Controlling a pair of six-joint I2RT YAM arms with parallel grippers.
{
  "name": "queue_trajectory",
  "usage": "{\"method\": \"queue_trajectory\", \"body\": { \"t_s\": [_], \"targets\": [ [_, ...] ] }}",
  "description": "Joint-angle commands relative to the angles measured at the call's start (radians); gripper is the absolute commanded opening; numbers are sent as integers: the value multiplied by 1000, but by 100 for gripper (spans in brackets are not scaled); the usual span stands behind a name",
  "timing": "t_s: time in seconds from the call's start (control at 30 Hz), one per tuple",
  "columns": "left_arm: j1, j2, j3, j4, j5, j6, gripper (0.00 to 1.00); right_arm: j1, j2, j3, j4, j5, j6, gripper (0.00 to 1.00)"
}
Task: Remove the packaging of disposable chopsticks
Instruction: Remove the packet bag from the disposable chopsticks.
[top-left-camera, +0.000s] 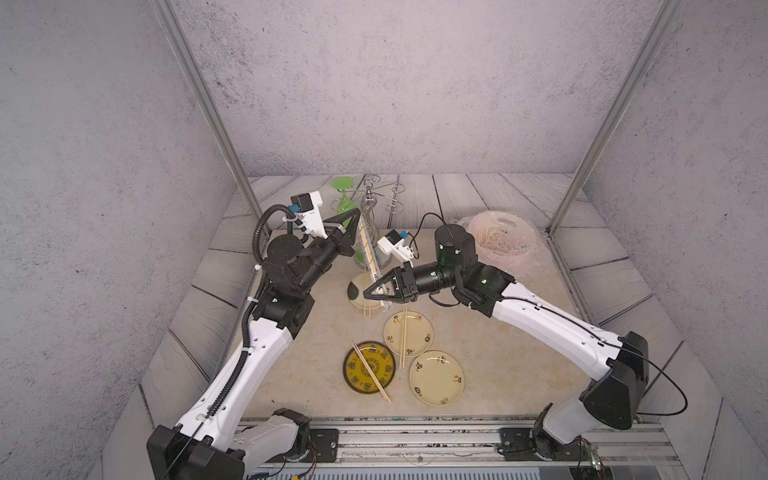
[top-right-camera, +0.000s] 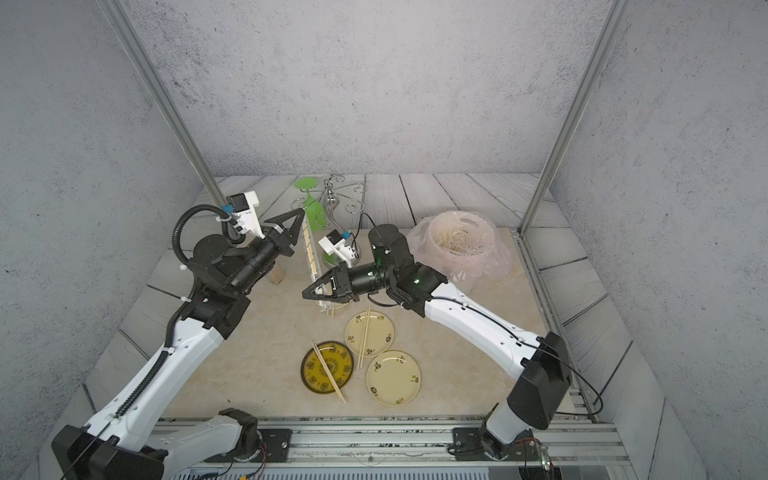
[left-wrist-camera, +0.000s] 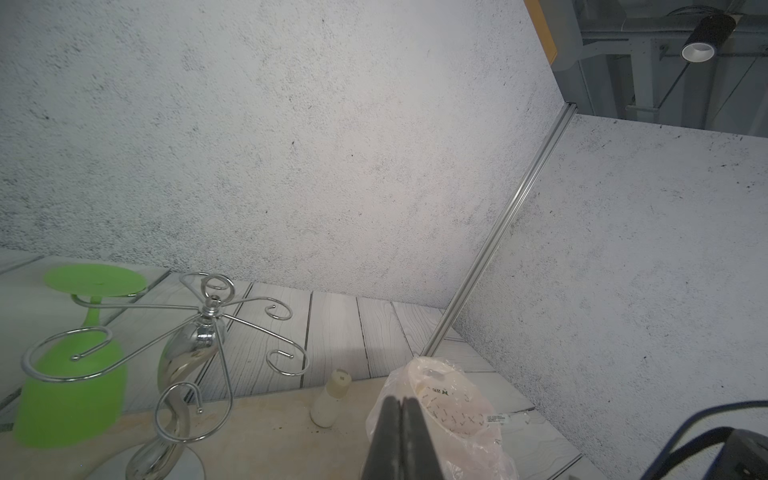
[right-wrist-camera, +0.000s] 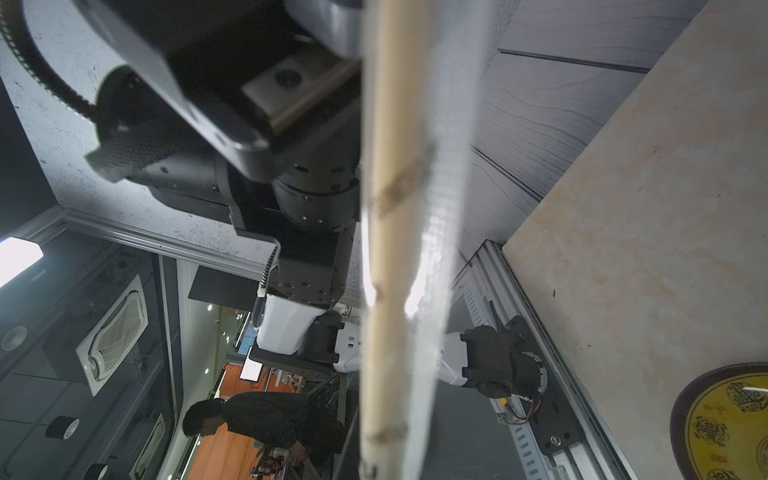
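A pair of disposable chopsticks (right-wrist-camera: 388, 249) inside its clear packaging (top-left-camera: 368, 249) hangs tilted in the air above the table in both top views. My left gripper (top-left-camera: 357, 212) is shut at the sleeve's upper end. In the left wrist view its fingers (left-wrist-camera: 390, 419) are pressed together and nothing shows between them. My right gripper (top-left-camera: 366, 293) is shut on the packet's lower part, and the sleeve's end (top-left-camera: 384, 307) sticks out below it. The right wrist view shows the stick and the sleeve (right-wrist-camera: 440, 232) running up the middle, with the jaws themselves hidden.
Bare chopsticks lie across a yellow plate (top-left-camera: 353, 374), a cream plate (top-left-camera: 419, 328) and a plate (top-left-camera: 357, 301) under my right gripper. Another cream plate (top-left-camera: 436, 377) lies at the front. A bagged bin (top-left-camera: 505, 241) stands back right, a chrome rack (top-left-camera: 370, 199) with a green goblet (top-left-camera: 343, 195) behind.
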Motion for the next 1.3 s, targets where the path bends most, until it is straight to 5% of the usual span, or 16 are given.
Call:
{"method": "queue_trajectory", "body": {
  "t_s": [0.0,0.47,0.9,0.93,1.0,1.07,1.27],
  "targets": [
    [-114,-40,-11,-138,336,-31,0,-110,64,64,247,333,-45,0],
    [-118,-41,-4,-173,312,-44,0,-127,124,192,185,336,-115,0],
    [30,-136,-81,26,342,-93,0,-128,-85,-78,21,407,-344,0],
    [41,-137,-76,31,362,-94,7,-128,-105,-98,18,408,-367,0],
    [63,-143,-61,26,402,-94,44,-129,-150,-147,3,394,-433,0],
    [83,-157,-51,26,422,-92,64,-129,-185,-174,-56,385,-506,0],
    [142,-210,-61,42,452,-70,70,-129,-307,-234,-270,437,-741,0]
  ]
}}
